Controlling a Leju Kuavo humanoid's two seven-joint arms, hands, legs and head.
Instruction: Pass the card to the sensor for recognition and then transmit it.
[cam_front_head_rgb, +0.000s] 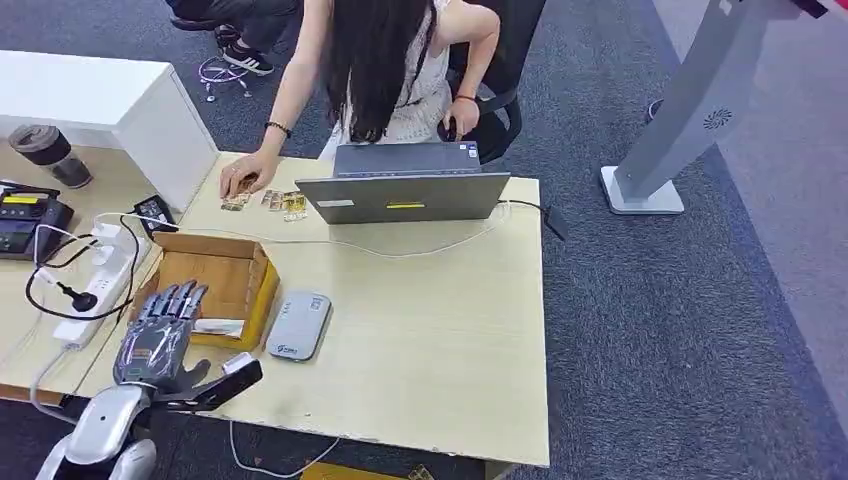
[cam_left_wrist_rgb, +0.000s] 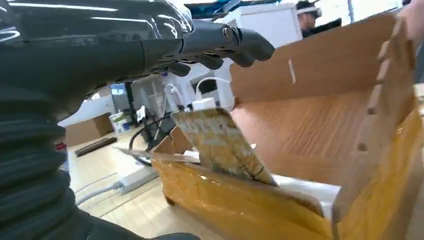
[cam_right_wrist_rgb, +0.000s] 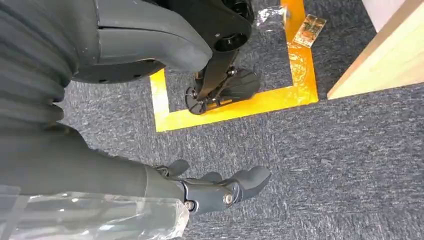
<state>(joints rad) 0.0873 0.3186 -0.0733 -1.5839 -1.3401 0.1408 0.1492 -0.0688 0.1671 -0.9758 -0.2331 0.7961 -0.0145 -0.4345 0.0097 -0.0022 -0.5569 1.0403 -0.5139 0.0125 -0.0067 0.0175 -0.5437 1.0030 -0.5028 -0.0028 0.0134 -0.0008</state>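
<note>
An open cardboard box stands on the table near the left front. Inside it, a gold-patterned card leans tilted against the near wall; from the head view a pale card lies at that same edge. My left hand hovers over the box's near edge, fingers stretched out above the card, holding nothing. The grey sensor lies flat just right of the box. My right hand hangs by my side over the carpet, holding nothing.
A person sits at the far side behind a grey laptop, one hand on several cards. A power strip with cables, a black terminal and a cup crowd the left. A grey stand rises at the right.
</note>
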